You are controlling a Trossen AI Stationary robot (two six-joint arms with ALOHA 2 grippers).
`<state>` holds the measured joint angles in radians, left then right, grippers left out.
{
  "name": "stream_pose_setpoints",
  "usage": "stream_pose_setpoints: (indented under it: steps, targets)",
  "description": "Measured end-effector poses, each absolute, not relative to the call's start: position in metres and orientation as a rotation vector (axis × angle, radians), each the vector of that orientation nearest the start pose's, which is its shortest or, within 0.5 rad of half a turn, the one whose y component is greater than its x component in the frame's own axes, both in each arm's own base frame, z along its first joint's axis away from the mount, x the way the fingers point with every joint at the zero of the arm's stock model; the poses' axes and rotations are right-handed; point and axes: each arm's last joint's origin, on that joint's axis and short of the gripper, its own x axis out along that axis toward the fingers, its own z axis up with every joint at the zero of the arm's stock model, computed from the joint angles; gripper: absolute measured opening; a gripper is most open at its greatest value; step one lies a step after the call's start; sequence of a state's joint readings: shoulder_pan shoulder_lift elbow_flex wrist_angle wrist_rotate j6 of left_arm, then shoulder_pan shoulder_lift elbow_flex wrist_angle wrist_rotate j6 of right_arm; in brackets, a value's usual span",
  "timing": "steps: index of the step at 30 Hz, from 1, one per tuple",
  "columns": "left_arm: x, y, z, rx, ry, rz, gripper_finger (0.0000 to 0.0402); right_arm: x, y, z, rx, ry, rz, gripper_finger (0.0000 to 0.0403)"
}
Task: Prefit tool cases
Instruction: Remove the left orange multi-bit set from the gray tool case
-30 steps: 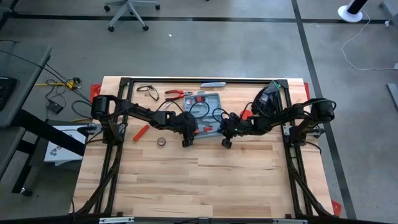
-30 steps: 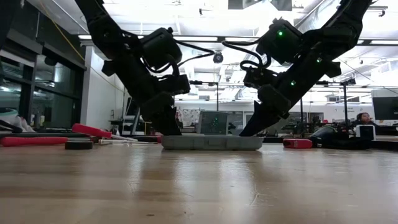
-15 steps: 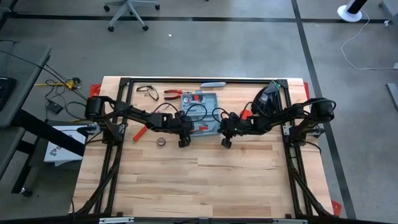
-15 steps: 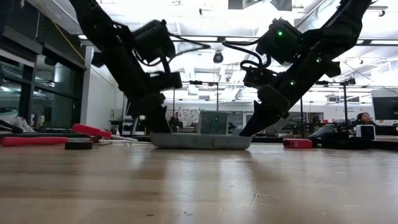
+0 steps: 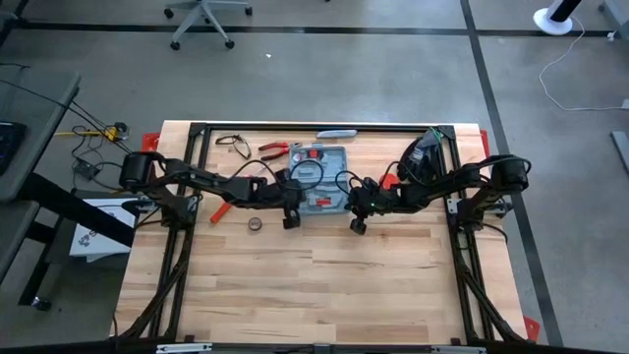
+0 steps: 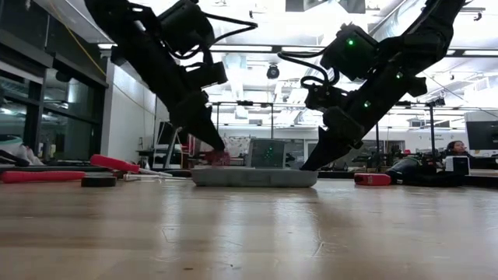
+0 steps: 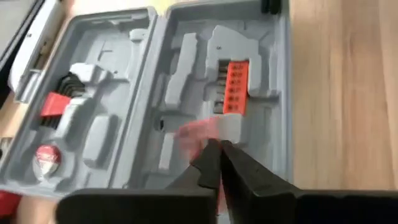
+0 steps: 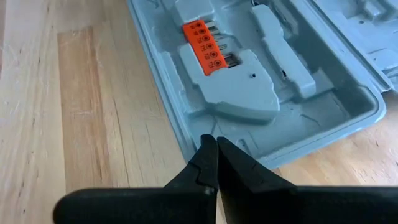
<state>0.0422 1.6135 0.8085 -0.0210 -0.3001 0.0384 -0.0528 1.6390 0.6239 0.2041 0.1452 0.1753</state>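
Over the open grey-blue plastic tool case [image 5: 321, 179] at the tabletop's far middle, your left tool [image 7: 219, 144] is closed, seemingly pinching a blurred red piece, and your right tool [image 8: 211, 142] is closed empty on the case's rim; lifting could drag it.

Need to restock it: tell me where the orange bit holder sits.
The orange bit holder sits in the open tool case at the table's far middle, in the half nearest the right tool, beside the moulded grey slots.
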Motion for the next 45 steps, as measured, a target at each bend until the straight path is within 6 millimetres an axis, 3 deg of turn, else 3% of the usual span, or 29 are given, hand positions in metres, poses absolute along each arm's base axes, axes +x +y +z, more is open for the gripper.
stream_pose_setpoints:
  steps: [9, 20, 27, 36, 40, 45]
  targets:
    - [0.294, 0.021, 0.169, 0.147, 0.919, 0.343, 0.0004, 0.284, -0.019, 0.120, 0.127, 0.798, -0.257, 0.0000]
    - [0.296, 0.029, 0.169, 0.090, 0.898, 0.349, 0.0007, 0.284, -0.019, 0.120, 0.126, 0.796, -0.260, 0.0000]
    - [0.307, 0.025, 0.161, 0.106, 0.855, 0.305, 0.0075, 0.284, -0.019, 0.120, 0.119, 0.792, -0.258, 0.0000]
    - [0.315, 0.015, 0.123, 0.230, 0.949, 0.430, 0.0179, 0.284, -0.019, 0.120, 0.114, 0.792, -0.259, 0.0000]
    - [0.313, 0.010, 0.117, 0.323, 0.943, 0.602, 0.0196, 0.285, -0.019, 0.121, 0.114, 0.783, -0.259, 0.0000]
    - [0.312, 0.006, 0.117, 0.379, 0.944, 0.645, 0.0196, 0.285, -0.019, 0.121, 0.114, 0.784, -0.259, 0.0000]
